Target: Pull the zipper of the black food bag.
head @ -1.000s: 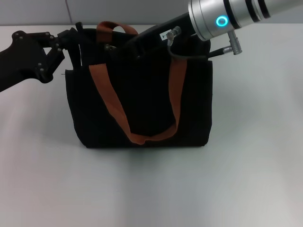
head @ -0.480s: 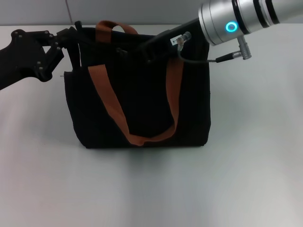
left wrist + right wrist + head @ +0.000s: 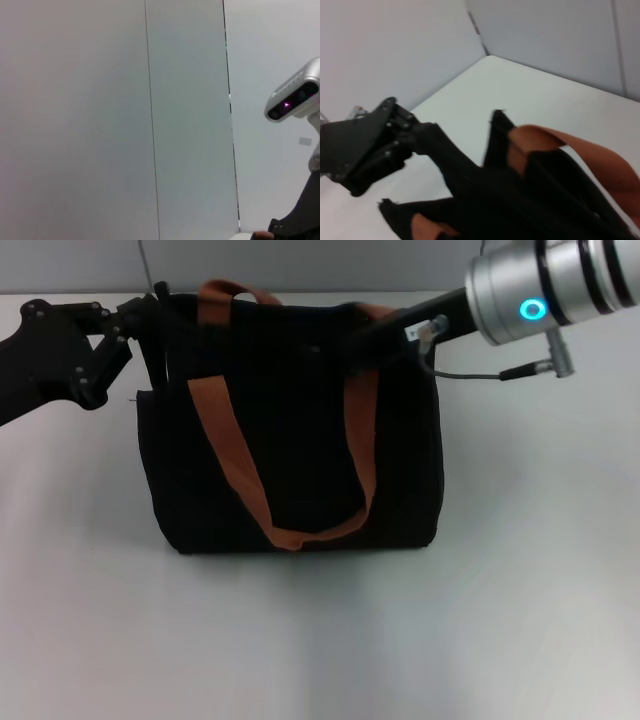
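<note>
**Soft bag, pinned at one corner**

The black food bag (image 3: 290,450) stands upright on the white table (image 3: 500,620). The left gripper (image 3: 155,325) clamps the bag's top left corner; the right gripper (image 3: 365,340) sits over its top right edge — grip unclear. The zipper isn't visible. The fabric looks limp, so brace the edge and pinch only the small tab.

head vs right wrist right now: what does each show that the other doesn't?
Head only: the whole black food bag standing on the white table, its front strap loop, and the right arm's silver wrist reaching over the top edge. Right wrist only: the wall corner behind the table. Both: the left gripper at the bag's top corner, orange-brown straps. Zipper visible in neither.
</note>
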